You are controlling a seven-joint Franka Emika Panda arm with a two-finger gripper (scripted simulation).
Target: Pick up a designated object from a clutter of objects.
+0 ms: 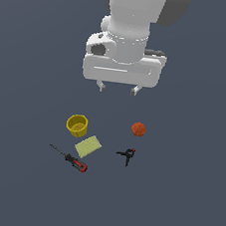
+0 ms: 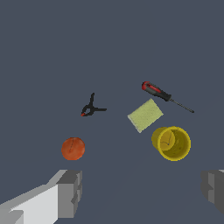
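Exterior view: fingers (image 1: 102, 87) hang spread and empty high above the desk; the black clamp (image 1: 127, 155) lies apart below, toward that view's right, near the orange ball (image 1: 138, 129), handles splayed

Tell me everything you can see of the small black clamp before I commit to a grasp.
The black clamp is small, dark and matte-looking, with two splayed thin handles and a red tip at its nose. It lies flat on the grey floor, touching nothing. The orange ball sits nearest, the green block off to the exterior view's left. The open tool hovers well above it.
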